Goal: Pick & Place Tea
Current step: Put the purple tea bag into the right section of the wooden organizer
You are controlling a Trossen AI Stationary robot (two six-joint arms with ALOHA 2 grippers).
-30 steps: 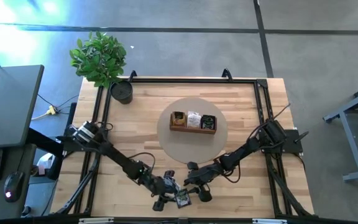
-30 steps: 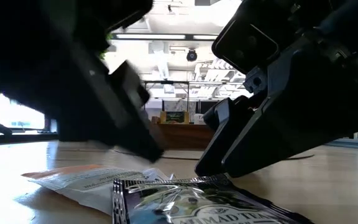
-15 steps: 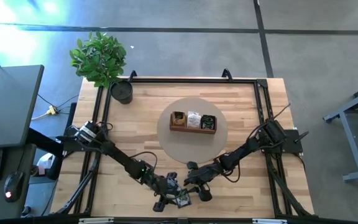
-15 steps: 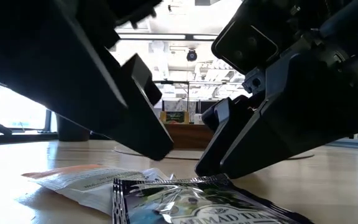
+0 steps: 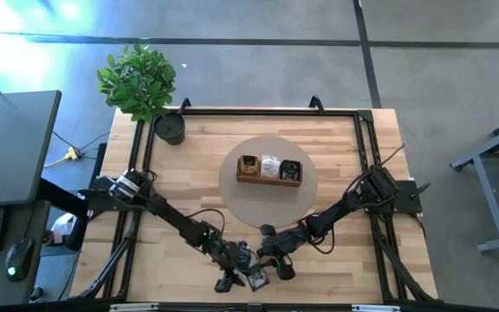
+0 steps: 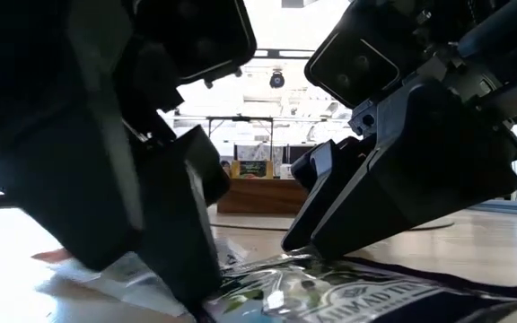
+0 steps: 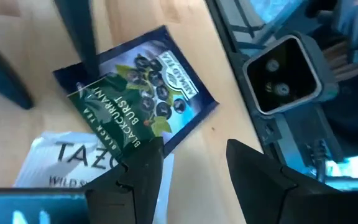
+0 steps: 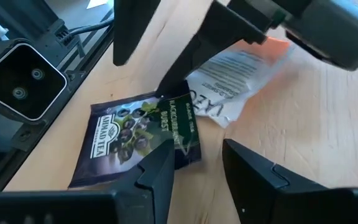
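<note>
At the near edge of the counter (image 5: 336, 147), around six o'clock, we count two loose tea packets: a black packet (image 7: 143, 87) lying flat and a white-and-orange packet (image 8: 238, 73) touching it, partly tucked under its corner. In the high view the black packet (image 5: 255, 277) sits askew to the counter edge, its printed lines running diagonally; being square, we cannot tell a long axis for it.

Both arms reach in low and outstretched to this spot. Our left hand (image 7: 188, 177) hangs over the black packet's corner with its fingers spread apart, gripping nothing. Our right hand (image 8: 197, 165) faces it from the other side, fingers also parted with a gap over the packet's edge, empty.

Farther out, at the counter's middle, one wooden tray (image 5: 269, 180) holds three compartments with tea. At eleven o'clock stands one potted plant (image 5: 139, 80).
</note>
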